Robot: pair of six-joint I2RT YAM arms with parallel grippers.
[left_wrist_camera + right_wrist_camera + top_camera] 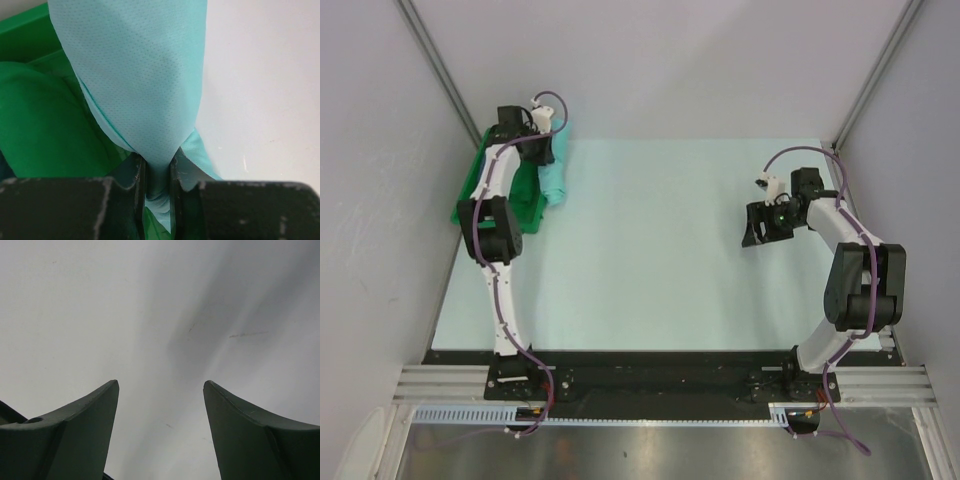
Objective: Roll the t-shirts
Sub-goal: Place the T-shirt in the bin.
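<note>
My left gripper (546, 152) is at the far left, over the green tray (472, 192). It is shut on a bunch of the light mint-turquoise t-shirt (145, 85) (557, 182), which hangs from the jaws down over the tray's right edge onto the table. In the left wrist view the gripper (157, 172) pinches the cloth between both fingers. A dark green t-shirt (45, 125) lies in the tray beside it. My right gripper (758, 226) is open and empty above bare table at the right; the right wrist view shows the gripper (161, 385) over nothing but table.
The green tray's rim (25, 30) stands along the table's far left edge. Grey walls enclose the table on the left, back and right. The pale table surface (660, 240) spreads between the two arms.
</note>
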